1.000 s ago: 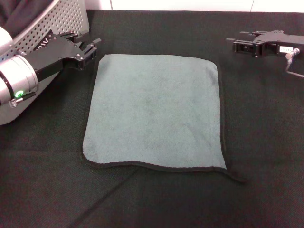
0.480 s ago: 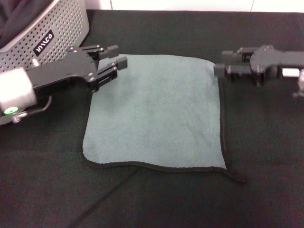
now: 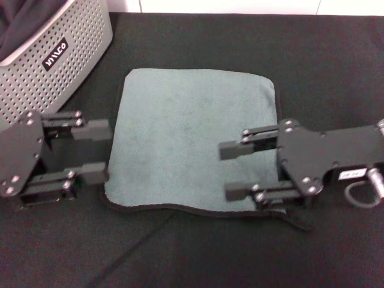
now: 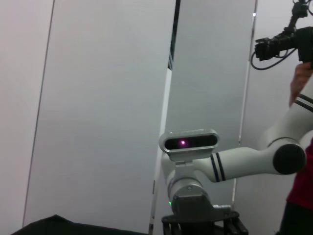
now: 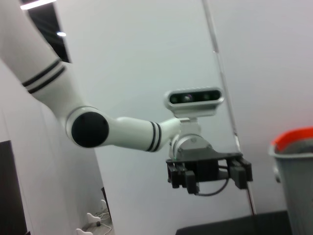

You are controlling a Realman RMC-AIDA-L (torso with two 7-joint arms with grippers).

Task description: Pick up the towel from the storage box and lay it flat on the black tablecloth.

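Head view: towel (image 3: 195,141) seen spread flat, grey-green face up, on black tablecloth (image 3: 324,72), right of storage box (image 3: 54,60) at far left. Task judged nearly finished; near right corner slightly curled. Inside box only dark fabric glimpsed. Left gripper (image 3: 90,153) and right gripper (image 3: 231,171) both spread wide, nothing held.

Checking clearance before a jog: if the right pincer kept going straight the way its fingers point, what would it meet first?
Probably the left pincer: the right pincer, open, points across the towel toward the left pincer, the first thing in that line. Its height above the cloth is unclear.
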